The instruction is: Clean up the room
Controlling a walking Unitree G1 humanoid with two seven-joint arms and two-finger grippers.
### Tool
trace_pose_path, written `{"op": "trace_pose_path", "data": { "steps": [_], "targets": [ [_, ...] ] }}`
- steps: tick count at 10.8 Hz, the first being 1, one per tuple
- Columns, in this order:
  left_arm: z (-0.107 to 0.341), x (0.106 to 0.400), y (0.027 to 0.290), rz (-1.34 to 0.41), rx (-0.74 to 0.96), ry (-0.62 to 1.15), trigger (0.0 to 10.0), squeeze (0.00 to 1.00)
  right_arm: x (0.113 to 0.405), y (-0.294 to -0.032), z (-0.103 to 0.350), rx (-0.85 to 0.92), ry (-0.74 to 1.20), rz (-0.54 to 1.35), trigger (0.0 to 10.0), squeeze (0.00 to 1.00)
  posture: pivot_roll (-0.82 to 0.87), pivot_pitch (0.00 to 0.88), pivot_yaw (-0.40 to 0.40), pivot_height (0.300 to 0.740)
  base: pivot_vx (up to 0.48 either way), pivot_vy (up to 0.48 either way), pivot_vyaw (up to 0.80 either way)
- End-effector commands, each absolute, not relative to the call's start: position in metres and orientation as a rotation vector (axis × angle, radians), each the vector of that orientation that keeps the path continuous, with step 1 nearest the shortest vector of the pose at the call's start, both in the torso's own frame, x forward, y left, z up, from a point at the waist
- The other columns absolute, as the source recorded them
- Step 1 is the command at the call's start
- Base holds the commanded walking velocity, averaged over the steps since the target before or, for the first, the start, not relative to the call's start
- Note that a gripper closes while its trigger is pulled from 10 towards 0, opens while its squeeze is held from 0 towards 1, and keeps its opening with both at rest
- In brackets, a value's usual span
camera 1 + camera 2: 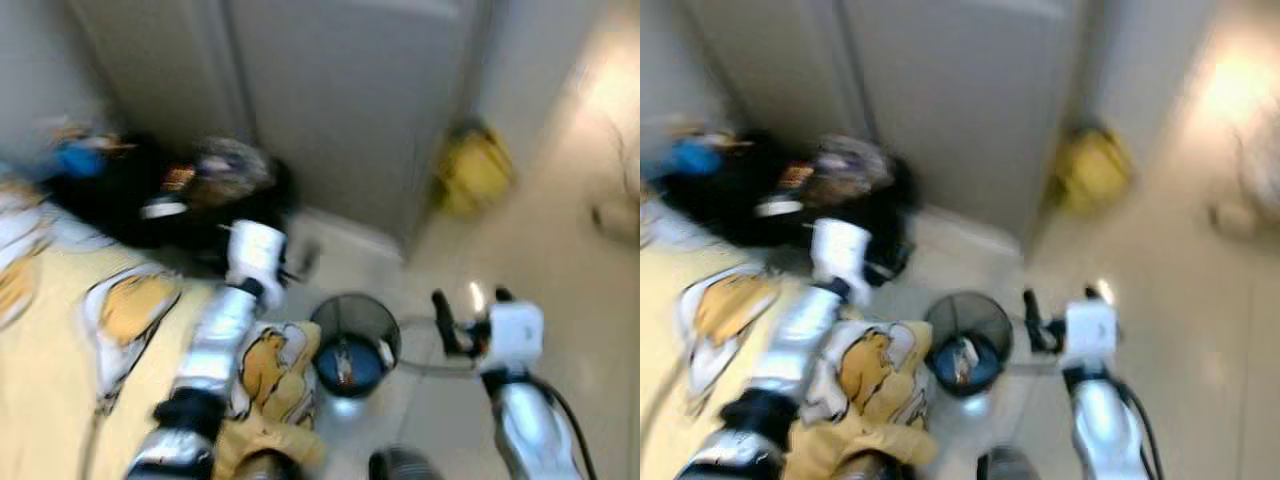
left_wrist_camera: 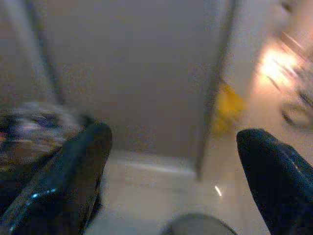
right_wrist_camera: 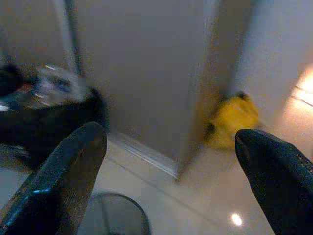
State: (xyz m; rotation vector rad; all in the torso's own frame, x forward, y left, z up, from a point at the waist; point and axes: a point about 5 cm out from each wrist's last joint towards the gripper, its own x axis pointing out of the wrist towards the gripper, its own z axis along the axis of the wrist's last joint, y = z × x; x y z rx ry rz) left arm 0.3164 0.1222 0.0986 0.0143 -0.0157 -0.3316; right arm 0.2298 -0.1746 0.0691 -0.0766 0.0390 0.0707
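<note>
Black mesh wastebasket [image 1: 354, 344] on the pale floor [image 1: 560, 250] between both arms, at about nine o'clock from the right gripper [image 1: 468, 312] and four o'clock from the left gripper [image 1: 285, 268]; both sets of fingers spread wide and empty, right one judged nearer.

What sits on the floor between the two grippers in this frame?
In the left eye view, a black mesh wastebasket with a blue liner and some trash inside stands on the pale floor between the left gripper and the right gripper.
</note>
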Motion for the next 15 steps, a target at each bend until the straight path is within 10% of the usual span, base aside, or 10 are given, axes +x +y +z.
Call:
{"op": "trace_pose_path", "data": {
  "steps": [1,10,15],
  "targets": [
    [0.099,0.312,0.119,-0.304,0.003,-0.032,10.0,0.0,0.234,-0.171,0.065,-0.058,0.05,0.114,10.0,0.0,0.05,0.0,-0.037,0.74,-0.48,0.0,0.0],
    [0.102,0.308,0.122,-0.263,-0.014,0.003,10.0,0.0,0.263,-0.174,0.055,-0.058,0.047,0.197,10.0,0.0,0.03,0.0,-0.016,0.74,-0.107,0.097,0.39],
    [0.071,0.282,0.188,-0.029,0.143,0.072,10.0,0.0,0.254,-0.191,0.052,0.013,0.009,0.091,10.0,0.0,0.07,0.0,-0.02,0.74,0.0,0.0,0.62]
  ]
}}
